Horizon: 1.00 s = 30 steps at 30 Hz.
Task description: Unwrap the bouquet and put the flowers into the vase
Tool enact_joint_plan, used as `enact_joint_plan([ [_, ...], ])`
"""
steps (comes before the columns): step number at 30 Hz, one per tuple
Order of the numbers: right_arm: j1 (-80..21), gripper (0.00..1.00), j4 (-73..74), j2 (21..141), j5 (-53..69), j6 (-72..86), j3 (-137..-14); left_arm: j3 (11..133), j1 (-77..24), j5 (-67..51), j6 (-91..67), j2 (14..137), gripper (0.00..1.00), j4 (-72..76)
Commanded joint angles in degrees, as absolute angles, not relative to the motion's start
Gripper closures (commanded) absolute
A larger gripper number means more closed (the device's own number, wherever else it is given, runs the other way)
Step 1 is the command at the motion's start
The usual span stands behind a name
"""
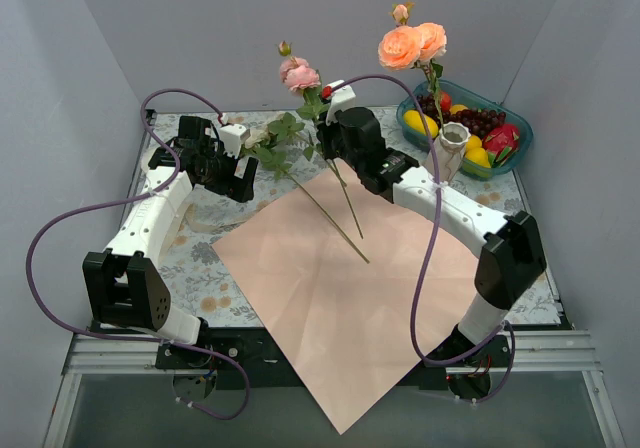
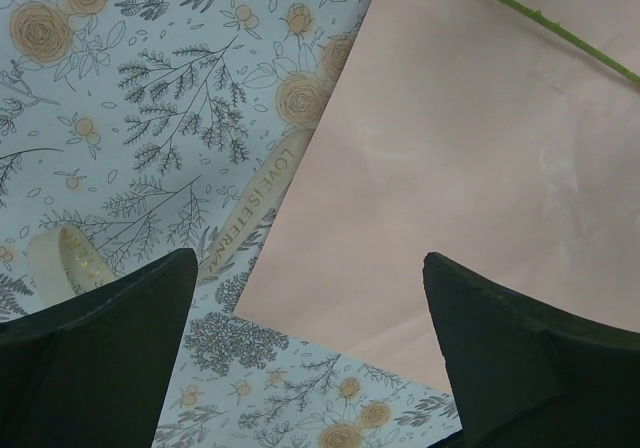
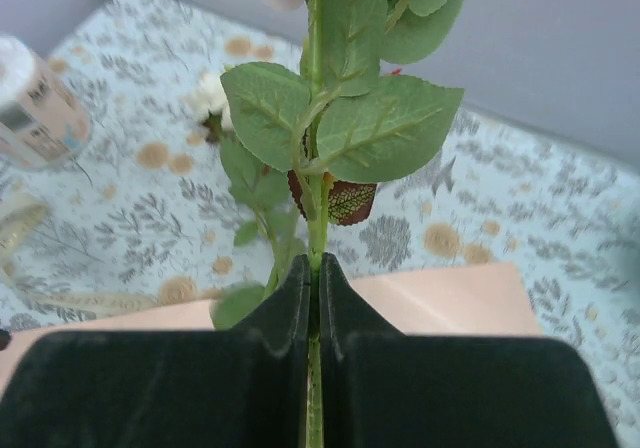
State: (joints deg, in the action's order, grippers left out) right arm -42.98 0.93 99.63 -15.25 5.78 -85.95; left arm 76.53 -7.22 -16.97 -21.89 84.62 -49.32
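Currently, right claw (image 3: 312, 280) pinched shut on a thin rose stem (image 3: 317, 218), leaves (image 3: 385, 128) just above its tips; left claw (image 2: 310, 268) gaping, empty; vase (image 1: 453, 140) off to the right claw's right, peach roses (image 1: 412, 43) already in it: likely hazard, stem swivels in the pinch and knocks the narrow vase over.

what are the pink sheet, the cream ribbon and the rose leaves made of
Pink sheet: likely paper, matte. It lies flat with faint fold creases.
Cream ribbon: probably woven fabric with a slight sheen. It curls softly and carries printed lettering.
Rose leaves: look like fabric or plastic, matte. The veins are evenly embossed, so probably artificial.
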Motion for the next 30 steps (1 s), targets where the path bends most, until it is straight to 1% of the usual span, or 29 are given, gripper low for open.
enact_joint_plan([
  [1,-44.03,0.99,-8.86,91.52,-16.00,1.06,-80.52,76.03,-6.77,-17.75,-21.53,80.86,0.04,-49.13],
  [5,-44.30,0.99,-10.37,87.90,-13.80,-2.72,-78.93,75.67,-6.77,-17.84,-21.53,80.68,0.04,-48.96],
  [7,-44.47,0.99,-13.00,84.75,-13.01,-4.38,-76.21,75.59,-6.77,-18.02,-21.45,80.68,0.04,-48.96],
  [11,-44.65,0.99,-15.82,80.60,-7.66,-7.99,-74.53,75.41,-6.68,-18.02,-21.45,80.77,0.04,-48.78],
  [14,-45.09,0.99,-20.20,76.39,-5.90,-11.23,-73.04,75.32,-6.68,-18.02,-21.36,80.77,0.04,-48.78],
  [19,-45.09,0.99,-28.90,69.19,-4.57,-17.05,-74.27,75.32,-6.77,-18.02,-21.01,80.95,0.04,-48.78],
  [22,-45.09,0.99,-36.27,64.80,-9.92,-21.17,-74.10,75.32,-6.68,-17.67,-20.92,80.86,0.04,-48.69],
  [23,-45.09,0.99,-43.09,63.64,-15.24,-22.92,-71.48,75.32,-6.68,-17.75,-20.83,80.86,0.04,-48.60],
  [25,-45.09,0.99,-50.68,61.45,-23.42,-28.19,-69.36,75.32,-6.68,-17.93,-20.83,80.86,0.04,-48.52],
  [26,-45.09,0.99,-58.02,61.26,-31.82,-30.30,-68.65,75.41,-6.68,-18.02,-20.74,80.86,0.04,-48.52],
  [27,-45.00,0.99,-62.27,61.26,-34.69,-32.67,-66.90,75.50,-6.68,-18.19,-20.74,80.95,0.04,-48.52],
  [28,-45.00,0.99,-66.14,61.61,-35.67,-39.13,-66.01,75.67,-6.68,-18.37,-20.83,80.95,0.04,-48.60],
  [29,-44.91,0.99,-72.01,61.87,-35.34,-41.72,-65.40,75.85,-6.68,-18.46,-20.83,80.95,0.04,-48.69],
  [30,-44.91,0.99,-73.98,62.40,-35.33,-44.18,-65.22,75.94,-6.68,-18.54,-20.57,80.95,0.04,-48.78],
])
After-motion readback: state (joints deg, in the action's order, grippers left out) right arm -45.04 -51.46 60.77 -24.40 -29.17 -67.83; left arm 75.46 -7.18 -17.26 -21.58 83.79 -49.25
